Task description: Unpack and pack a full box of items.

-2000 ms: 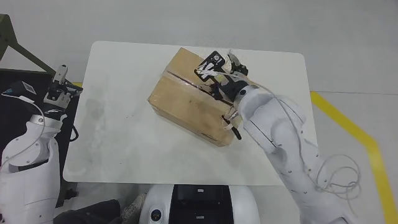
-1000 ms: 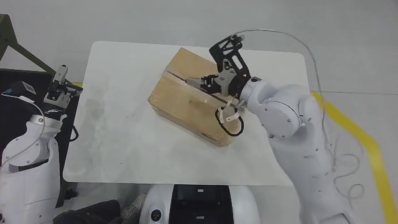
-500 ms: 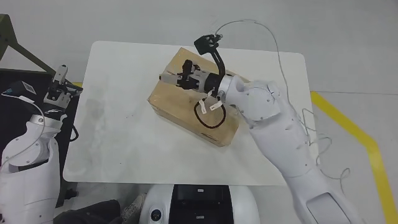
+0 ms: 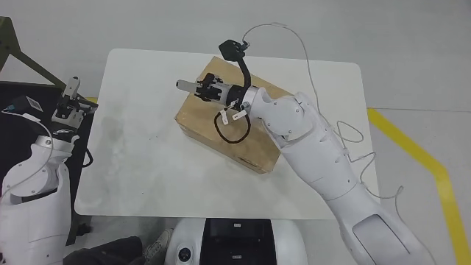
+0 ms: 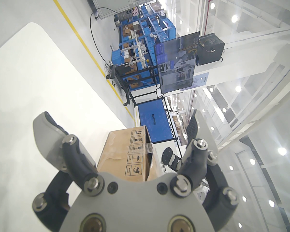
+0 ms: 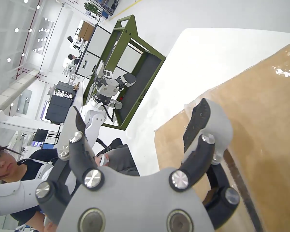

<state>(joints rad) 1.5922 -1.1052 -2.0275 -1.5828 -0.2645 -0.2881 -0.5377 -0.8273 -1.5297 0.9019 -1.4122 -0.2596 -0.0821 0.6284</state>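
Note:
A brown cardboard box (image 4: pixel 221 136) lies at an angle in the middle of the white table (image 4: pixel 140 154), its top flaps shut along a taped seam. My right gripper (image 4: pixel 188 85) hovers over the box's far left top edge, open with nothing in it. In the right wrist view the gripper (image 6: pixel 137 121) shows one fingertip (image 6: pixel 198 119) just above the box top (image 6: pixel 256 121). My left gripper (image 4: pixel 71 87) is held off the table's left side, open and empty. From the left wrist view, the gripper (image 5: pixel 122 126) faces the box (image 5: pixel 125 150) across the bare table (image 5: pixel 38 85).
A green metal frame (image 4: pixel 9 40) stands beside the table's far left corner, also seen as the frame (image 6: pixel 125 56). A thin cable (image 4: pixel 309 51) loops above the right arm. Bare table lies to the left of the box and in front of it.
My right gripper has swept across the box top from its far right corner to its far left edge, turning to point left. The left arm and the box have not moved.

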